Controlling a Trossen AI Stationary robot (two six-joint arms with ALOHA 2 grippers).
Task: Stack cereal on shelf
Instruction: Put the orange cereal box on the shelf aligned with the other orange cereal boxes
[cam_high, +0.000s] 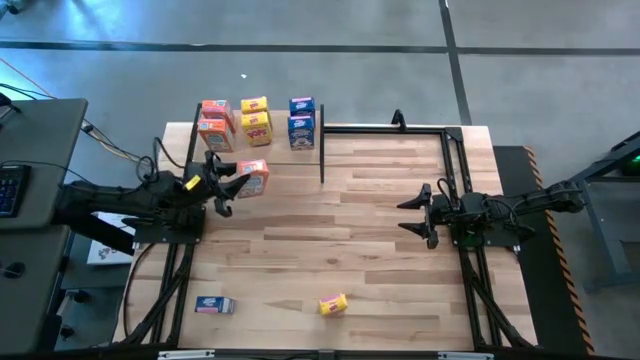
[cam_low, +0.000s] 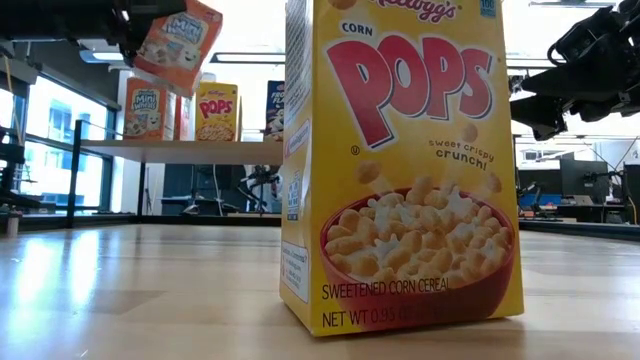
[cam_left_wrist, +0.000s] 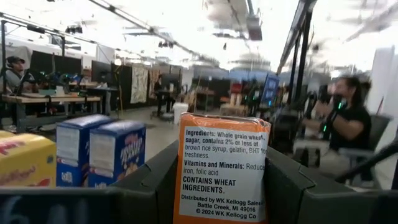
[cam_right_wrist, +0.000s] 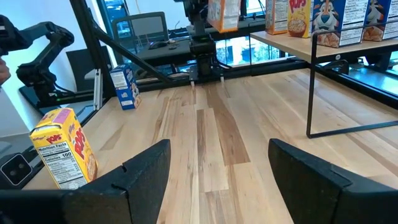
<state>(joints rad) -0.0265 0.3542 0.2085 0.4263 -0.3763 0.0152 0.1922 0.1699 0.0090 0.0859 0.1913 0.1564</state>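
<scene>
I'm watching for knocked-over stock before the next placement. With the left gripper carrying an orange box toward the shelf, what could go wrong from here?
1. The left gripper holds the orange box tilted in the low view; set down that way, it may topple.
2. The boxes already on the shelf stand close together, so the incoming box or a finger could knock the yellow box over.

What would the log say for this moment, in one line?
left gripper: shut on orange cereal box, beside shelf | right gripper: open, waiting
</scene>
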